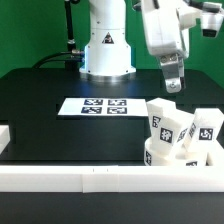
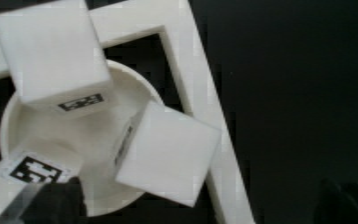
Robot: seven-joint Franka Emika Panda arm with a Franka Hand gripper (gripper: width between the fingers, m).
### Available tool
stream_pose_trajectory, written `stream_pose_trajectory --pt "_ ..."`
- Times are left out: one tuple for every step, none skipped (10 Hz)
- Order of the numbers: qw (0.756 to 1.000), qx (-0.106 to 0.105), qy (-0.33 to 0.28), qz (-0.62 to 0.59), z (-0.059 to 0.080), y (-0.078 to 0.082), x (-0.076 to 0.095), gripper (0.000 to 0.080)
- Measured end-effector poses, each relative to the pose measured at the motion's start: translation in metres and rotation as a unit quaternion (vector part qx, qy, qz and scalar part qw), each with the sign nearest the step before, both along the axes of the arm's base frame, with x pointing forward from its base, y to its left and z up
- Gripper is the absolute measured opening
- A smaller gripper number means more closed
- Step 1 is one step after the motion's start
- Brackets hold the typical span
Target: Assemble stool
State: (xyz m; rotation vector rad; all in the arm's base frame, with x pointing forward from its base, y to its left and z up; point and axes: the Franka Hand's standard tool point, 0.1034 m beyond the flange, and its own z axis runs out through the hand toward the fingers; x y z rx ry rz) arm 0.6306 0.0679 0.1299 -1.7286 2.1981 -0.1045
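Observation:
The white round seat disc [image 1: 158,156] lies in the front corner at the exterior view's right, against the border rail. Three blocky tagged legs lean piled on it: one [image 1: 162,124], one [image 1: 184,135], one [image 1: 206,127]. My gripper [image 1: 172,82] hangs in the air above and behind the pile, touching nothing; its fingers look parted and empty. In the wrist view the seat [image 2: 51,130] lies below me with one leg [image 2: 51,50] across it, another [image 2: 167,160] and a tagged leg end [image 2: 34,170]. Dark fingers [image 2: 345,200] show only at the frame edges.
The marker board [image 1: 105,106] lies flat on the black table in front of the robot base [image 1: 106,50]. The long white border rail [image 1: 80,176] runs along the front edge and turns up the right side; it also shows in the wrist view [image 2: 194,70].

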Motion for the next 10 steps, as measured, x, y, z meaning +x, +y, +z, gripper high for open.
stream_pose_trajectory --pt "0.999 -0.011 -0.004 0.032 -0.0010 -0.0001 -0.0003 0.0649" --pt "0.996 -0.028 -0.012 0.080 -0.0011 -0.0004 -0.0002 0.0649" --pt "0.993 -0.038 -0.016 0.111 -0.0013 -0.0004 -0.0003 0.0649" --pt "0.984 -0.057 -0.024 0.165 -0.0015 -0.0004 -0.0003 0.0649" --pt "0.960 -0.090 -0.026 0.265 -0.0034 0.0024 -0.0023 0.0649" --pt "0.937 -0.110 -0.026 0.331 -0.0041 0.0051 -0.0034 0.0649" --pt "0.906 -0.130 -0.029 0.402 -0.0053 0.0062 -0.0040 0.0649" --pt "0.883 -0.143 -0.035 0.445 -0.0063 0.0062 -0.0031 0.0649" --pt "0.862 -0.154 -0.042 0.481 -0.0060 0.0052 -0.0026 0.0649" --pt "0.836 -0.167 -0.046 0.520 -0.0061 0.0044 -0.0026 0.0649"
